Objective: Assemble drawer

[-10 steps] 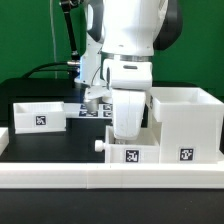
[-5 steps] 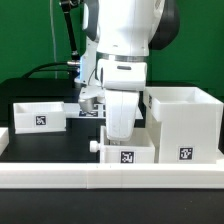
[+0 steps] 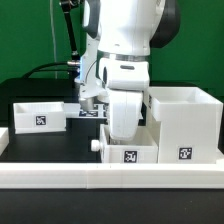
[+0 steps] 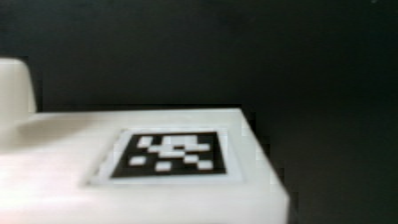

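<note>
The tall cube-like housing (image 3: 186, 120) stands at the exterior view's right. A small tray (image 3: 130, 153) with a side knob (image 3: 96, 146) sits just to its left, close against it. My gripper (image 3: 125, 133) reaches down into this tray; its fingertips are hidden behind the tray wall, and it seems shut on that wall. A second small tray (image 3: 38, 115) stands apart at the exterior view's left. The wrist view shows only a blurred white face with a square tag (image 4: 169, 155), and no fingers.
A long low white rail (image 3: 100, 180) runs along the front of the black table. The marker board (image 3: 88, 112) lies behind the gripper. Black cables hang at the back left.
The gripper and the middle tray together shifted to the exterior view's left, then back a little toward the housing. The housing has shifted slightly left; the left tray has not moved.
</note>
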Robot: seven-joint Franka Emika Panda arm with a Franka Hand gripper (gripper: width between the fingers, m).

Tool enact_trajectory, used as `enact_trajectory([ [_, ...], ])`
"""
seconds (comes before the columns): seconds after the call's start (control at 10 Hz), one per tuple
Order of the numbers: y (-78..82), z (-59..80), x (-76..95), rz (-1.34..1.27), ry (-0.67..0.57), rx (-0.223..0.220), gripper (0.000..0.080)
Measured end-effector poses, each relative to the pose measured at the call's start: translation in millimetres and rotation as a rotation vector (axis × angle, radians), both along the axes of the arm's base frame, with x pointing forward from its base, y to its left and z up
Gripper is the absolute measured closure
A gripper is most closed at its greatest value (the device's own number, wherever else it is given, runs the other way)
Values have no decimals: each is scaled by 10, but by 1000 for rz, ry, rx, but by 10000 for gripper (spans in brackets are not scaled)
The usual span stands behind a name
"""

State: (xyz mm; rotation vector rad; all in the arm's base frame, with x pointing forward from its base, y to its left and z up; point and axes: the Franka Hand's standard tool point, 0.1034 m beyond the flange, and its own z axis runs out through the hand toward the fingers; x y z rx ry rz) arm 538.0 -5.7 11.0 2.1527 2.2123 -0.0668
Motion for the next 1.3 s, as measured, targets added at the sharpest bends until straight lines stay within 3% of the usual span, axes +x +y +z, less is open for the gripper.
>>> enact_trajectory([
  [1.0,-31,-14,-28,-7,-22,8,756],
  [1.3,27,-4,-5,-15,-30,12,756],
])
